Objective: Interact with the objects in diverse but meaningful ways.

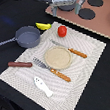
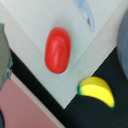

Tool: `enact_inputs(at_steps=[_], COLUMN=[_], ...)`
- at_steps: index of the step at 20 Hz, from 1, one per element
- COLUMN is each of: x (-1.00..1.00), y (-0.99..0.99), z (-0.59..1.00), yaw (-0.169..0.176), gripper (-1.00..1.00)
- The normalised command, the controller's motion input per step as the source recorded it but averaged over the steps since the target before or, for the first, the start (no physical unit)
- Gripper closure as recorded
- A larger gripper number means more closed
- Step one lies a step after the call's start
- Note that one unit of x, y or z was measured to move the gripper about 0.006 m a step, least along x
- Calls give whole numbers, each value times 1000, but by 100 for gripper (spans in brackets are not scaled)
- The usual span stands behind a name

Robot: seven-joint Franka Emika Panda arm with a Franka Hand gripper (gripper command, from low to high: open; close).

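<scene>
Red tomato (image 2: pixel 57 49) lying on striped placemat (image 1: pixel 85 60) near yellow banana (image 2: pixel 97 91) and grey frying pan (image 1: pixel 24 37). Fingers (image 1: pixel 65 11) hovering above, well apart from everything; spread wide open. Nothing being grasped yet, seemingly all interaction remaining.

1. The tomato (image 1: pixel 62 31) sits on the placemat (image 1: pixel 84 70), banana (image 1: pixel 43 26) just beside its corner; a narrow gap separates them.
2. Frying pan (image 1: pixel 27 36) crowds the banana's other side.
3. A knife lies between tomato and plate (image 1: pixel 57 57).
</scene>
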Motion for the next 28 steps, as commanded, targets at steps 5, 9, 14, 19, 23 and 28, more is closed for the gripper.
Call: enact_inputs(at_steps=[5,9,14,19,23,28], x=[-13,-59,58,6,59,-52], y=[-709,-630,-458,-355,-256,-73], z=[-150,-216,-365,-755,-721,442], yaw=[37,78,59,99,139,193], gripper=[-100,-100,-100,-100,-100,-100])
